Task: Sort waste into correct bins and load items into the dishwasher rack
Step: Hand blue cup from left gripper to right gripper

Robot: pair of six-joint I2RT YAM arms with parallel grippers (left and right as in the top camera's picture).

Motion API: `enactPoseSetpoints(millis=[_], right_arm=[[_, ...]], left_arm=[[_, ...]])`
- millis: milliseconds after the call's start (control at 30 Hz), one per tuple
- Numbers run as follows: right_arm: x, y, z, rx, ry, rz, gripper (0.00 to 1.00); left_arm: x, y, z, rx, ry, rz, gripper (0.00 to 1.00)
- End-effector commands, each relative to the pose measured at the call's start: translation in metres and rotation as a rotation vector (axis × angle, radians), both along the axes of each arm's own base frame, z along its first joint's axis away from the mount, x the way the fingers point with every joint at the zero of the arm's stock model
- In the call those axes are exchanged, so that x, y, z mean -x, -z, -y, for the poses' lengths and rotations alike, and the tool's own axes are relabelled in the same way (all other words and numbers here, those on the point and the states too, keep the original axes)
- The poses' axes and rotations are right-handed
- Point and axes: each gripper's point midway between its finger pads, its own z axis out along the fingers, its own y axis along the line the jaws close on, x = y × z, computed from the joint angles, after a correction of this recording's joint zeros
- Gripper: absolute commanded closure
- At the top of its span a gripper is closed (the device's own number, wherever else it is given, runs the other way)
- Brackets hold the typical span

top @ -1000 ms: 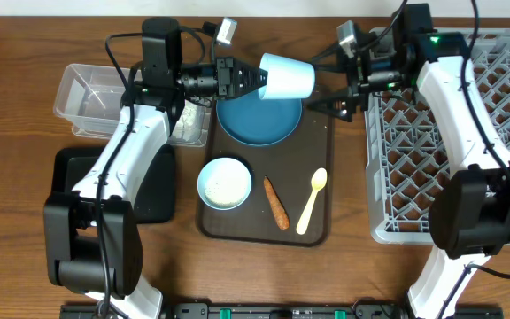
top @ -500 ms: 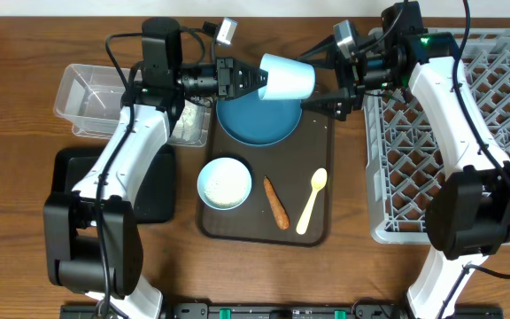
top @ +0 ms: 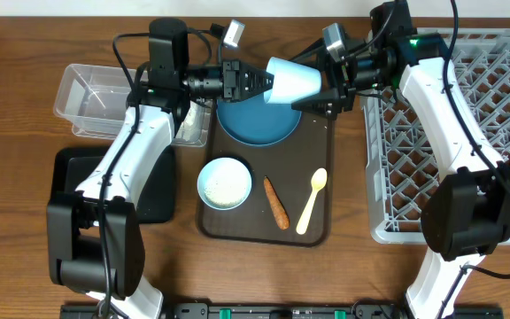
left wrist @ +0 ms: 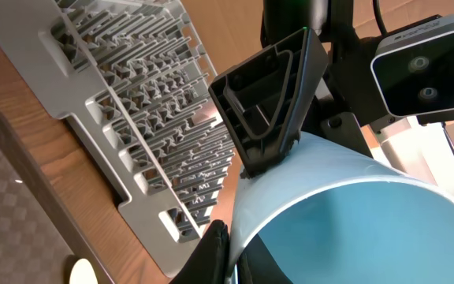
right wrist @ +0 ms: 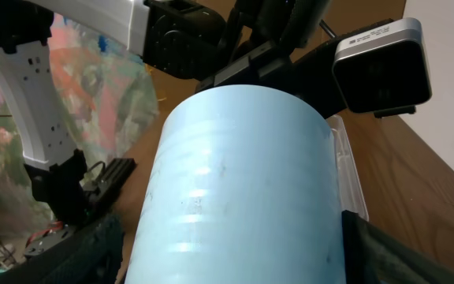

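Probably light, stiff and slick, the small blue cup (top: 295, 81) hangs pinched at its rim by the left gripper (top: 264, 82); the right gripper (top: 320, 85), spread, straddles its closed end; grip across the wall.

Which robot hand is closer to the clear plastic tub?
Left. The left hand, pinching the small blue cup by its rim, is right of the clear tub; the right hand is farther right, at the cup's far end beside the grey rack.
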Motion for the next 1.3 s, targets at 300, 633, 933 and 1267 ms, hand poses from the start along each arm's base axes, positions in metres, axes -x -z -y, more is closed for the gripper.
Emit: enactPoseSetpoints(millis=[300,633,933,1267], right_arm=[[-0.002,0.006,-0.003,0.034,0.006,-0.001,0.24],[-0.003,0.006,-0.003,0.037,0.009,0.0,0.27],[-0.005,0.012,-0.002,0.07,0.023,0.004,0.41],[-0.022,0.049,0.007,0.308,0.159,-0.181,0.51]], left_arm=[[0.0,-0.002,0.0,0.009,0.018,0.015,0.92],[0.0,-0.002,0.0,0.009,0.018,0.016,0.92],[0.0,-0.002,0.0,0.009,0.017,0.016,0.91],[-0.017,0.023,-0.006,-0.097,-0.103,0.032,0.6]])
